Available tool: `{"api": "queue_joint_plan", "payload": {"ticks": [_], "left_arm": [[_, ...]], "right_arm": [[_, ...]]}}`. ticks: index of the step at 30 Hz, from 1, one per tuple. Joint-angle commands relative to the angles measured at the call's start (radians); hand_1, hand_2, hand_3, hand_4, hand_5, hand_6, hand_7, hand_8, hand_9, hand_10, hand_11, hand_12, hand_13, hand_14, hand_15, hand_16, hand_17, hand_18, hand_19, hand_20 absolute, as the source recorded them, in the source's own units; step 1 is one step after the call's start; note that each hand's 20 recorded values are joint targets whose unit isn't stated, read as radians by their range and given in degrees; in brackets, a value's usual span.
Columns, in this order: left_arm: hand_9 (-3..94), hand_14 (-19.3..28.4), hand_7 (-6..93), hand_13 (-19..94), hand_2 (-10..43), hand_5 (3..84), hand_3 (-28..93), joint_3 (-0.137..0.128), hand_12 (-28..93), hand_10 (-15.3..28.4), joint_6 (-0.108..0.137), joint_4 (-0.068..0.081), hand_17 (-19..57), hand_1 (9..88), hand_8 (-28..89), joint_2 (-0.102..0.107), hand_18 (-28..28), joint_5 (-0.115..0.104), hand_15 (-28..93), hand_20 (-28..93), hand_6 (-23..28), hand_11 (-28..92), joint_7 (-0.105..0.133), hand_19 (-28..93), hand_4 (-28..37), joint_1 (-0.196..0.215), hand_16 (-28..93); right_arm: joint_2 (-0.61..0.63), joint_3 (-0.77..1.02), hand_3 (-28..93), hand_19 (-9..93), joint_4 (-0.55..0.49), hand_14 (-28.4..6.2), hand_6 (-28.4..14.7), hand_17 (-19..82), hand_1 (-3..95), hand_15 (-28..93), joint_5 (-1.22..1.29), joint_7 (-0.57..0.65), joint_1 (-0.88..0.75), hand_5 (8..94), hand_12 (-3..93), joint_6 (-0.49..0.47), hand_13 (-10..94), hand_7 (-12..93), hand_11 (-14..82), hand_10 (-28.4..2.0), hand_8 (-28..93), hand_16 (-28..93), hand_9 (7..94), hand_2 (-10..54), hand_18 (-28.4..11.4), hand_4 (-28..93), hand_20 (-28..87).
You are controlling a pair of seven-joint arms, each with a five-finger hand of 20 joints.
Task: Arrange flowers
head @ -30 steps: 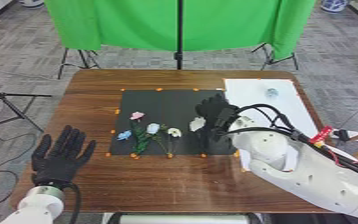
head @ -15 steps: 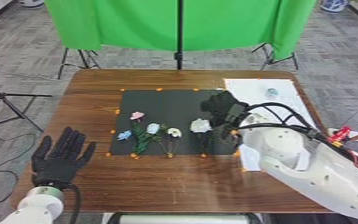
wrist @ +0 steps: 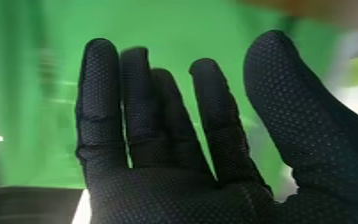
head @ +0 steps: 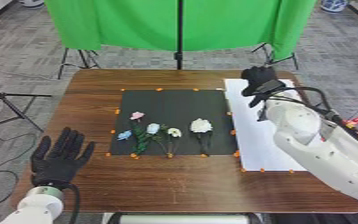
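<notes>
Above the table [head: 140, 192], the left hand [head: 56, 162] is held open. Beyond its fingers, the big white flower [head: 201, 125] has been left on the mat [head: 171, 107], apparently placed; the right hand [head: 260, 77] has been withdrawn, fingers straight, past the flower.

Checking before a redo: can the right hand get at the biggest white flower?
Probably yes: the right hand is open and empty, and nothing covers the biggest white flower on the dark mat.
</notes>
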Motion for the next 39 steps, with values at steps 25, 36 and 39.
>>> {"api": "queue_joint_plan", "payload": {"ticks": [25, 36, 39], "left_arm": [[42.0, 15.4, 21.1, 33, 13.1, 46.9, 76, 0.122, 13, 15.6, -0.055, 0.040, -4.8, 28.4, -11, 0.015, 15.0, 0.125, 54, 20, 7.4, 32, -0.019, 41, -28.3, -0.098, -6], [41.9, 15.4, 21.0, 33, 13.2, 47.2, 75, 0.120, 13, 15.6, -0.045, 0.038, -4.7, 28.5, -11, 0.013, 15.0, 0.118, 54, 20, 7.4, 31, -0.020, 41, -28.3, -0.098, -6], [41.9, 15.3, 21.0, 33, 13.2, 47.2, 75, 0.118, 13, 15.5, -0.050, 0.037, -4.7, 28.5, -11, 0.013, 15.0, 0.123, 54, 20, 7.4, 31, -0.021, 41, -28.3, -0.098, -5]], "right_arm": [[-0.107, 0.164, 75, 67, 0.334, -8.0, 0.9, 38, 53.4, 42, 0.041, -0.188, -0.037, 46.8, 17.7, -0.080, 49, 30, 21.9, -10.6, -17, 20, 49.4, -9.5, -14.5, -28, 23], [-0.074, 0.138, 59, 77, 0.298, -1.3, 1.4, 51, 66.9, 45, 0.052, -0.150, -0.073, 58.8, 48.6, 0.044, 65, 47, 23.8, -6.9, 2, 43, 67.6, -9.5, -9.1, -28, 29], [-0.028, 0.111, 61, 77, 0.228, -1.5, 1.9, 52, 66.7, 47, 0.076, -0.146, -0.080, 60.4, 51.2, 0.115, 67, 52, 27.9, -7.0, 4, 46, 69.0, -9.5, -9.0, -28, 30]]}}
